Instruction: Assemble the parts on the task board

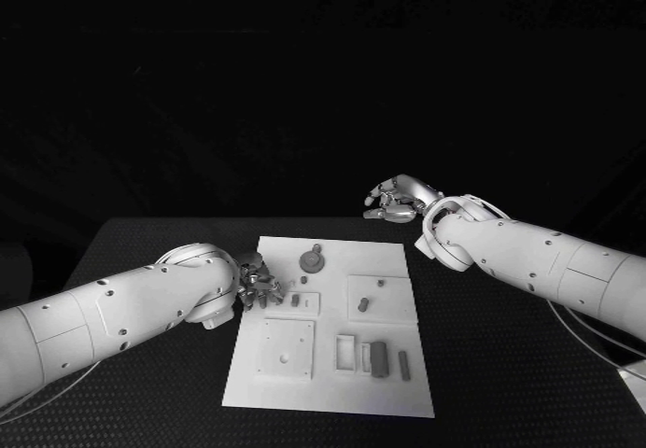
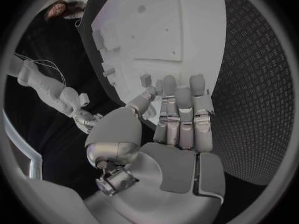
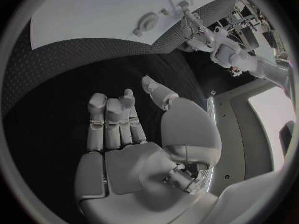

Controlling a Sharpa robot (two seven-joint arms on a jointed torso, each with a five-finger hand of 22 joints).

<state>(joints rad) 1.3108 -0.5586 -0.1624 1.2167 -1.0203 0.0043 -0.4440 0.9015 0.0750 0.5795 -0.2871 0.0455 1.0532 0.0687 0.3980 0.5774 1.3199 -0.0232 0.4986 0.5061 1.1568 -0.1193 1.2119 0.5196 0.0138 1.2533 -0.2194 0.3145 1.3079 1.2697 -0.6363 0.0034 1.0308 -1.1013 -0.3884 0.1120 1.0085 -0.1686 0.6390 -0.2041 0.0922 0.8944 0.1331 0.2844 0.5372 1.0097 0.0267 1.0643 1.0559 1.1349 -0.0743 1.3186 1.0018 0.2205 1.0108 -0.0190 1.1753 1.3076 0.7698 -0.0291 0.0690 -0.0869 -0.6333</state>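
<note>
Biggest risk I can see: the left hand (image 1: 259, 285) sits right at the left edge of the task board (image 1: 337, 397), fingers pointing in over it, and the small parts there lie close together, so a slightly off reach could nudge a neighbour or shove the board across the black table (image 1: 512, 392) instead of picking one piece cleanly. The nearest part is the little grey piece (image 1: 295, 301) on the small square plate just beside the fingertips; I can't tell from the head view whether they touch it. In the left wrist view the fingers (image 2: 181, 114) are stretched out side by side over the board's edge with the thumb drawn in close to them, so I'd call that hand closed and most likely gripping something. The right hand (image 1: 395, 203) is up beyond the board's far right corner, well apart from every part; its wrist view shows the fingers (image 3: 112, 122) loosely extended with the palm empty, so open. If it comes in from there, the round part with a stem (image 1: 313, 259) near the far edge lies off to its left, so clipping that is my second worry. The upright parts (image 1: 378, 358) in the near slots look tippy if brushed, just my guess.
</note>
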